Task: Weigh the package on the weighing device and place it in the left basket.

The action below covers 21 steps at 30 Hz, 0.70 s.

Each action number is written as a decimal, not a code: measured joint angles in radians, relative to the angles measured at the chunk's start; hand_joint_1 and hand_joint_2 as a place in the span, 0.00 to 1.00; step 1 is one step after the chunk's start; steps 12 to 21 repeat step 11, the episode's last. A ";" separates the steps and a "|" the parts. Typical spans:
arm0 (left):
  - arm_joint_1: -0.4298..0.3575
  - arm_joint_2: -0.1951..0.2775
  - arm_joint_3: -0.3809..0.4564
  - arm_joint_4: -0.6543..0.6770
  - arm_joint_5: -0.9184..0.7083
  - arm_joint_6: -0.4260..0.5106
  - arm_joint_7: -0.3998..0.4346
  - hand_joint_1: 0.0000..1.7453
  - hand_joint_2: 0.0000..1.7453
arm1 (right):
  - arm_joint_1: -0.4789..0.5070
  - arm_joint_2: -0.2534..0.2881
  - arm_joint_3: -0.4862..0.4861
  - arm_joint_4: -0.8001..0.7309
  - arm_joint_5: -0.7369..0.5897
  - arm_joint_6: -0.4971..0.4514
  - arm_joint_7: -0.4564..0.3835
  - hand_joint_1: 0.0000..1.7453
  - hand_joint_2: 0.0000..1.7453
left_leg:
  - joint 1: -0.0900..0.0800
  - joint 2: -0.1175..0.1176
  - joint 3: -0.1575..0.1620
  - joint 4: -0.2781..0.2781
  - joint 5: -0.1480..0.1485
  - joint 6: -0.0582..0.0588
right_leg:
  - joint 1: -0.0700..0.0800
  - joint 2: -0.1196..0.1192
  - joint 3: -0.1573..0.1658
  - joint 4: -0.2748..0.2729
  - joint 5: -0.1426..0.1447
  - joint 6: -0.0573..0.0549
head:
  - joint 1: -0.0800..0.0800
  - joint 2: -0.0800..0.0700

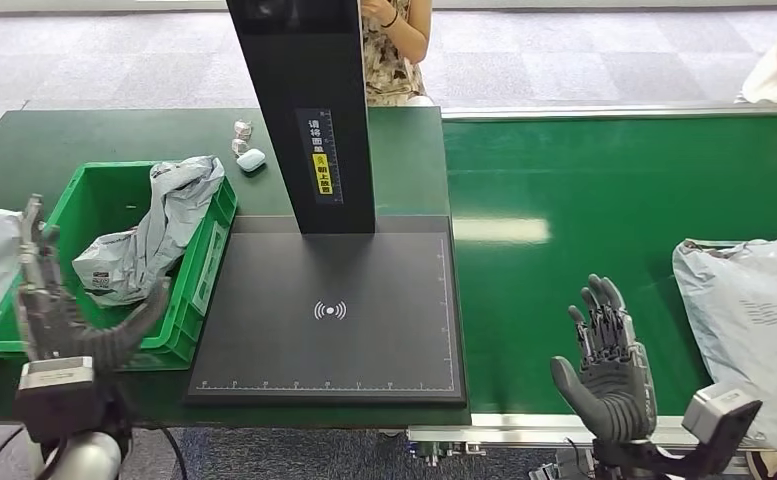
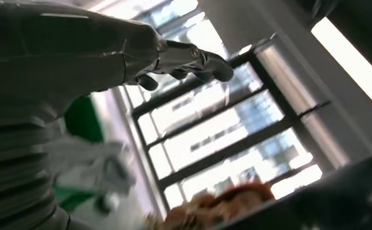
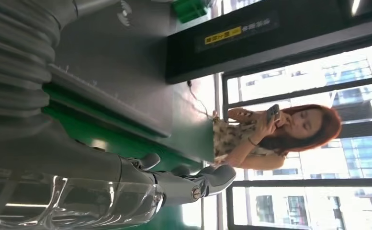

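Grey mailer bag (image 1: 149,235) already in green basket (image 1: 207,255) beyond my left hand (image 1: 59,315); scale plate (image 1: 329,315) bare. Both hands spread, empty; next mailer (image 1: 754,320) beside right hand (image 1: 609,365), unweighed.

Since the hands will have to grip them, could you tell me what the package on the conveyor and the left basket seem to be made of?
The package looks like a soft grey plastic mailer: thin, wrinkled film with a slight sheen and a printed mark. The left basket appears to be rigid moulded green plastic, judging by its straight walls, thick rim and uniform glossy colour. Neither material can be confirmed by sight alone.
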 joint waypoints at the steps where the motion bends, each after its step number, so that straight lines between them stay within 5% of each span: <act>1: 0.024 -0.014 -0.033 -0.003 0.005 -0.046 0.022 0.00 1.00 | 0.003 0.002 0.002 -0.002 0.030 -0.009 0.002 0.00 1.00 | 0.000 0.000 0.000 0.000 0.000 0.000 | 0.000 0.000 0.000 0.000 0.000 0.000 | 0.000 0.000; 10: 0.133 -0.094 -0.153 0.041 0.082 -0.205 0.077 0.00 1.00 | 0.040 0.005 0.034 -0.004 0.233 -0.062 0.041 0.00 1.00 | 0.001 0.000 0.001 0.000 0.000 0.000 | 0.000 0.000 0.001 0.000 0.000 0.000 | 0.000 0.000; 21: 0.136 -0.096 -0.157 0.044 0.081 -0.209 0.076 0.00 1.00 | 0.043 0.005 0.036 -0.004 0.241 -0.064 0.041 0.00 1.00 | 0.001 0.000 0.001 0.000 0.000 0.000 | 0.000 0.000 0.001 0.000 0.000 0.000 | 0.000 0.000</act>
